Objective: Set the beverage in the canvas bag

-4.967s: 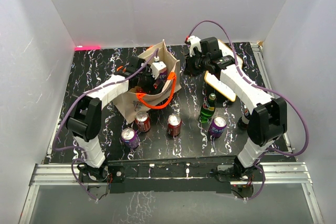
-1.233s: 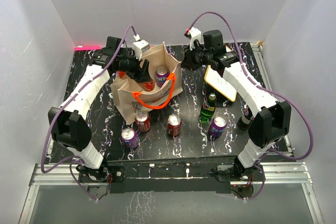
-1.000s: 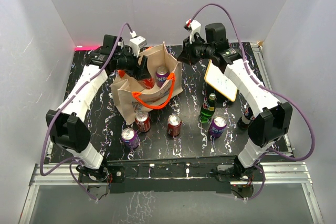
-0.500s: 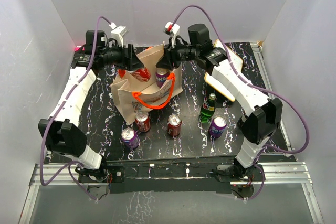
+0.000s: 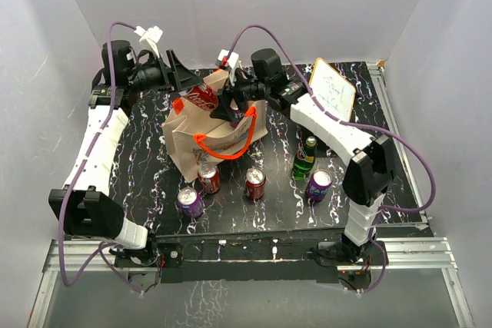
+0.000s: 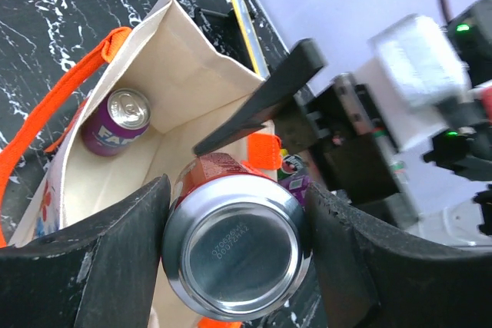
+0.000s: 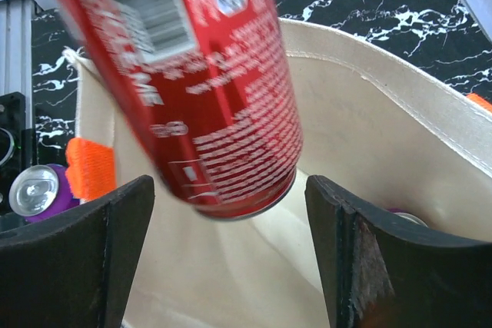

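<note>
I have the red can (image 6: pixel 237 247) gripped in my left fingers (image 6: pixel 100 266), one on each side of it. It lies on its side in the air, just above the open top of the canvas bag (image 5: pixel 188 151). My right fingers (image 7: pixel 84 259) stand wide apart right beside the can and do not touch it.

To do this step well, I think I should bring the can over the middle of the bag's mouth. Then I tip it so its bottom faces down, and lower it before I let go. A purple can (image 6: pixel 123 117) stands in one corner inside the bag, so I would aim for the bare floor next to it.

The bag's walls look soft, and its orange handles (image 6: pixel 73 84) hang loose at the rim. Fingers could snag on them or push the rim in. The right fingers crowd the bag's mouth, and I guess they should close on the can and take it over from the left fingers first. Above the bag there is lots of open air. In front of the bag, more cans (image 5: pixel 208 177) stand on the tabletop (image 5: pixel 138 151). A white board (image 5: pixel 332 90) stands to the right of the bag.
</note>
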Robot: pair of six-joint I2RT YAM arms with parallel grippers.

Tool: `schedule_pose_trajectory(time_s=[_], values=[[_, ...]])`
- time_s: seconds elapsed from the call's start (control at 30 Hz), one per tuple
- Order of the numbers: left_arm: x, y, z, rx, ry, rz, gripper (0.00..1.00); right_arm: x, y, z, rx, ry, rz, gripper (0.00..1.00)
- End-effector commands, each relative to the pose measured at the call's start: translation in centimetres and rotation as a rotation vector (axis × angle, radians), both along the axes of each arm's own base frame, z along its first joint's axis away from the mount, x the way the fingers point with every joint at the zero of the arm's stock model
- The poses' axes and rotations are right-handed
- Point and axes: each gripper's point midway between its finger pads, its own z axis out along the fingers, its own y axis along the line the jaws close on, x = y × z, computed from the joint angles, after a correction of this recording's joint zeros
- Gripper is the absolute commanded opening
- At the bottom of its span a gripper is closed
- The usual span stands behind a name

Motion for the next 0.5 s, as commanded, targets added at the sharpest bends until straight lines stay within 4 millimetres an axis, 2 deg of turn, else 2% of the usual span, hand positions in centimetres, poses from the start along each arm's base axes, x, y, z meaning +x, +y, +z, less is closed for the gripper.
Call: schedule_pose_trajectory(time_s=[0.0, 0.23, 0.4, 0.47], values=[[-2.4, 0.1, 5.9, -0.131, -0.093, -0.027, 0.0, 0.9, 1.8, 3.0, 0.062, -0.123, 0.018, 0.83], [-2.3, 0.8, 5.5, -0.162, -0.057, -0.011, 0.0, 1.0, 3.8, 4.9, 0.142, -0.137, 0.006, 0.82], [-2.2, 1.0, 5.3, -0.179, -0.037, -0.005, 0.0, 0.1, 4.5, 6.5, 0.183, -0.137, 0.03, 0.79], [-2.1, 1.1, 5.3, -0.187, -0.03, -0.002, 0.0, -0.1, 4.7, 7.0, 0.197, -0.138, 0.034, 0.73]])
